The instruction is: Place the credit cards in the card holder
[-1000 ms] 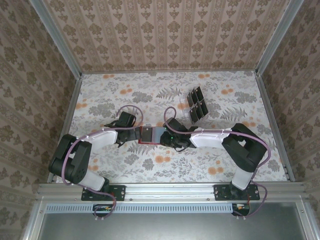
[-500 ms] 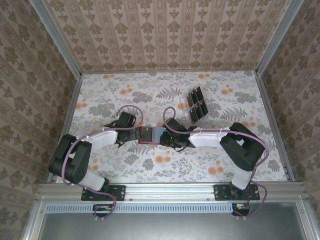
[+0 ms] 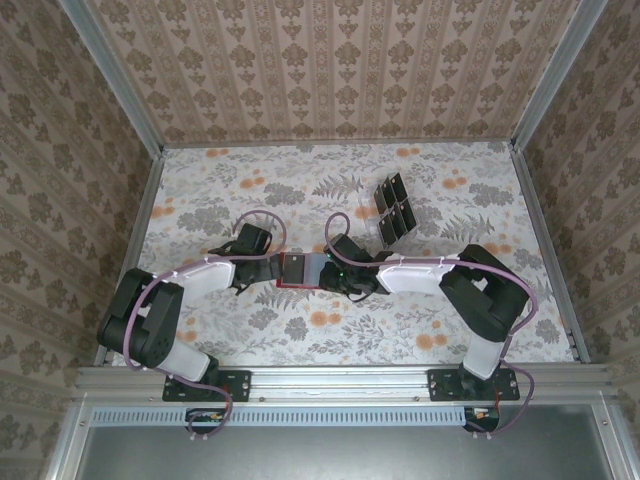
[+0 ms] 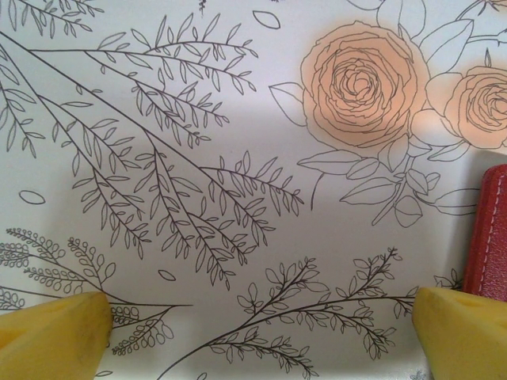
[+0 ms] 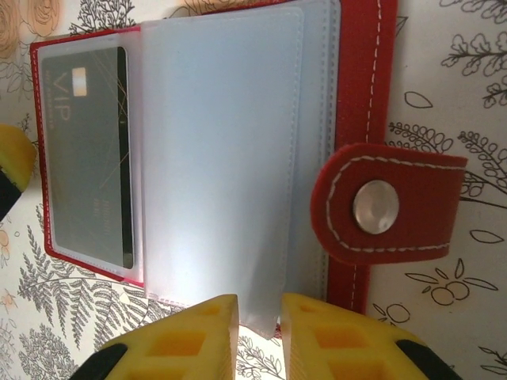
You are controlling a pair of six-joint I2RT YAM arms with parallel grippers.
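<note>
- Counter [image 3: 300,335]: floral-printed surface with patterned walls on three sides; it carries all the items below.
- Left arm [image 3: 150,320] and right arm [image 3: 480,300]: both reach in towards the middle of the counter and meet at the card holder from opposite sides.
- Left hand [image 4: 255,336]: released, with yellow fingers spread wide and nothing between them. It sits low over the counter, and one fingertip is just beside the card holder's red edge.
- Right hand [image 5: 259,317]: yellow fingers nearly together, part open around the near edge of a pocket leaf of the card holder.
- Clear plastic rack [image 3: 364,208]: stands behind the right hand, well apart from the card holder.
- Card holder [image 3: 297,270]: red with white stitching, lying open and flat at mid-counter between the two hands.
- Pocket leaves [image 5: 222,150]: pale and translucent, stacked inside the card holder.
- Credit cards [image 3: 404,216]: dark, standing upright in the rack's slots.
- One dark grey card [image 5: 83,158]: lettered "VIP", lying in the card holder's pocket farthest from the clasp.
- Clasp tab [image 5: 412,178]: red, folded out over the counter, with a metal snap [image 5: 375,207].
</note>
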